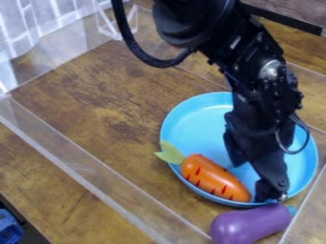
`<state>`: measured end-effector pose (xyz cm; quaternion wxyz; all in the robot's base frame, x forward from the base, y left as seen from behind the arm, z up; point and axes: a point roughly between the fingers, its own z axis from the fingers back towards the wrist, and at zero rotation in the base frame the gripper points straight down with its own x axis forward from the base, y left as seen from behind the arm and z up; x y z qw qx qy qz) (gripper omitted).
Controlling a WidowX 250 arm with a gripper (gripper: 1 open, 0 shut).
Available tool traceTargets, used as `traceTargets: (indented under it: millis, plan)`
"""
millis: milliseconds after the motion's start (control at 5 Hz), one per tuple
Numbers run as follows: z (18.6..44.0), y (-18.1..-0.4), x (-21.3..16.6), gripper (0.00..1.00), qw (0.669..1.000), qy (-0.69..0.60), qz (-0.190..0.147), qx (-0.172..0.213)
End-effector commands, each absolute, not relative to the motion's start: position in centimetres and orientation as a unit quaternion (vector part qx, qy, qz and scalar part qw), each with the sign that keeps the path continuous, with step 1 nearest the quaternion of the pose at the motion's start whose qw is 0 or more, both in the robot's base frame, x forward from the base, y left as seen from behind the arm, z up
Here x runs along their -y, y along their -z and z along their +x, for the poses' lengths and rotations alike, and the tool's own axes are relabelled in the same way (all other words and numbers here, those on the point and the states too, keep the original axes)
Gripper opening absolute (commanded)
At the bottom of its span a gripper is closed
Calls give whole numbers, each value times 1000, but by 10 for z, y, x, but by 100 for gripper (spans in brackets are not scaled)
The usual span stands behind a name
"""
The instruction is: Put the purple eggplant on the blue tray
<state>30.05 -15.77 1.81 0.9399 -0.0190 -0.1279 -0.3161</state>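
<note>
The purple eggplant (250, 225) lies on the wooden table at the bottom right, just outside the rim of the blue tray (192, 116). An orange carrot (214, 178) with green leaves rests inside the tray near its front edge. My black gripper (269, 189) points down over the tray's right side, just above and behind the eggplant. Its jaws stand open with nothing between them.
A clear plastic wall (90, 176) runs along the table's front-left edge. The wooden table (90, 95) stretches left of the tray. A black cable (133, 43) loops off the arm above the tray.
</note>
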Motion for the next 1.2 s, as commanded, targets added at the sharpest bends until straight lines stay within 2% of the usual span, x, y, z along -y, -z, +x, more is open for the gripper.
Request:
traceTargets:
  millis: [0,1000]
  plan:
    - [291,-12,148,100,947,306,-17,98]
    - [276,-10,157,100,946,312,-28,84]
